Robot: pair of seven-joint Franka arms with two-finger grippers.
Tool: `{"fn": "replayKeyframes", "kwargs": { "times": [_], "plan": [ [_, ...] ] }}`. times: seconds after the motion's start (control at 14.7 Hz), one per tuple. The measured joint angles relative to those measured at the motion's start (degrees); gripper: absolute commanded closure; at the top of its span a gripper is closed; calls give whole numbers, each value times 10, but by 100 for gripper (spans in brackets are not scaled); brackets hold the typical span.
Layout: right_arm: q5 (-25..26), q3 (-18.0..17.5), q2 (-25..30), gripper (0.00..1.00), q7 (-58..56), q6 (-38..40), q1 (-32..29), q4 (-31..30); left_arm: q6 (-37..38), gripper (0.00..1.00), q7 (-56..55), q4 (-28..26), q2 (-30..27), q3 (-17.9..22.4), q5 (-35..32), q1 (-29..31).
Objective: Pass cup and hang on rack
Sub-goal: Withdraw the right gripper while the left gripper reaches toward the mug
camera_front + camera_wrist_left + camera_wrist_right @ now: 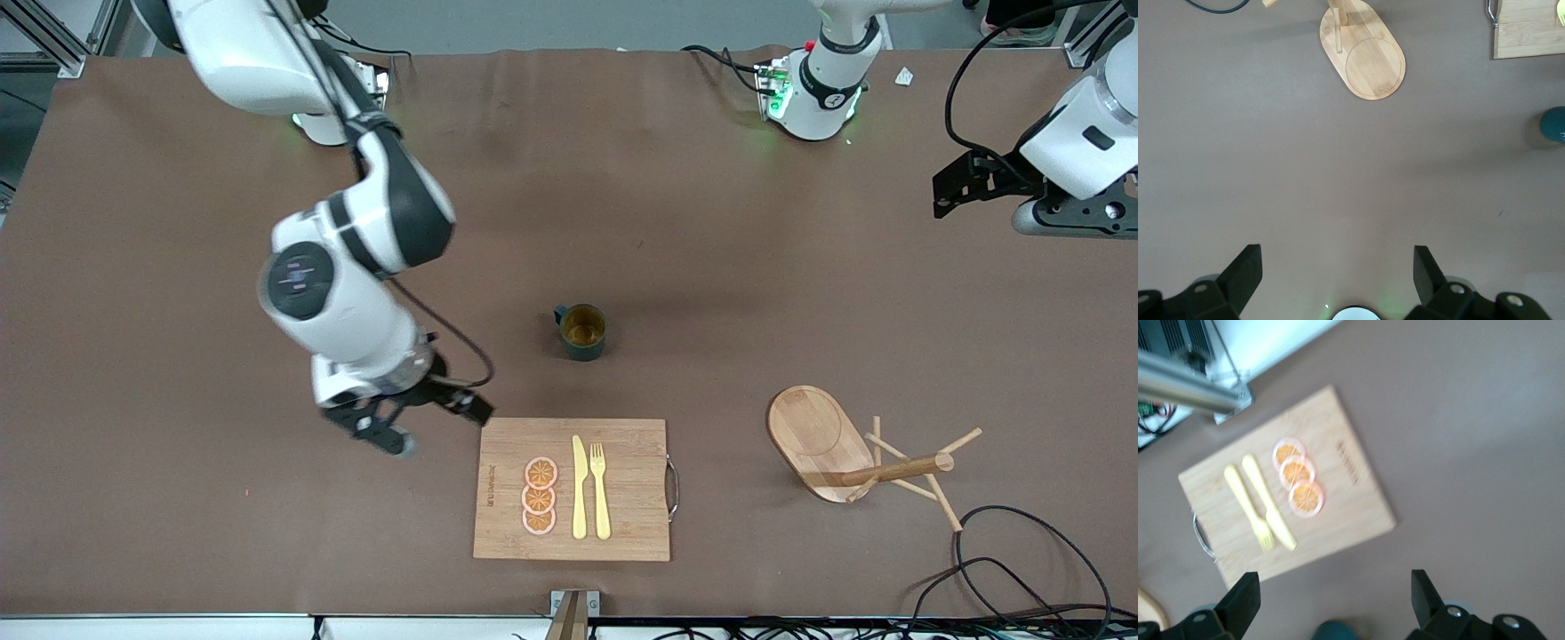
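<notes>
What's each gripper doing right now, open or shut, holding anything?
Left gripper: open, empty, over bare table at the left arm's end.
Right gripper: open, empty, beside the board.

Cup (584, 332): upright on the table (178, 498), near its middle, farther from the front camera than the cutting board (631, 533).
Cutting board: flat on the table at the edge nearest the front camera.
Knife (579, 487) and fork (600, 491): side by side on the board, fork toward the left arm's end.
Orange slices (540, 496): a row of three on the board, beside the knife, toward the right arm's end.
Rack (853, 453): standing upright on its base, toward the left arm's end from the board.
Cables (1022, 569): on the table near the rack, nearer the camera.
</notes>
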State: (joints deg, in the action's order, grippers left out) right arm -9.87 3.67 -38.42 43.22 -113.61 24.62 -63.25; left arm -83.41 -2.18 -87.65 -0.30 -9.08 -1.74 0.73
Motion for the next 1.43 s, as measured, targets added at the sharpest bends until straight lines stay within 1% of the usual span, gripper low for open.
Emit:
{"fn": "replayKeyframes", "kwargs": {
  "times": [0.14,0.27,0.41,0.54,0.68,0.88,1.09,1.22,1.43],
  "plan": [
    [0,1,13,0,-70,20,-38,0,0,0,0,0,0,0,0,0],
    [1,2,24,0,-138,62,-75,0,0,0,0,0,0,-1,0,-2],
    [3,3,35,0,-207,90,-114,-1,0,0,-18,0,0,-9,0,-10],
    [26,3,48,0,-252,121,-151,-1,0,0,-78,1,0,-37,-5,-20],
    [47,3,64,0,-272,146,-172,-1,0,0,-146,1,0,-74,-21,-25],
    [58,3,95,0,-303,165,-189,-10,0,0,-250,0,5,-126,-32,-28],
    [64,3,132,0,-329,169,-209,-39,0,0,-349,0,30,-174,-77,-39],
    [79,2,161,0,-335,170,-211,-66,-1,0,-421,0,53,-191,-105,-66],
    [97,0,209,0,-335,172,-214,-107,-11,0,-540,13,99,-194,-140,-129]
  ]
}}
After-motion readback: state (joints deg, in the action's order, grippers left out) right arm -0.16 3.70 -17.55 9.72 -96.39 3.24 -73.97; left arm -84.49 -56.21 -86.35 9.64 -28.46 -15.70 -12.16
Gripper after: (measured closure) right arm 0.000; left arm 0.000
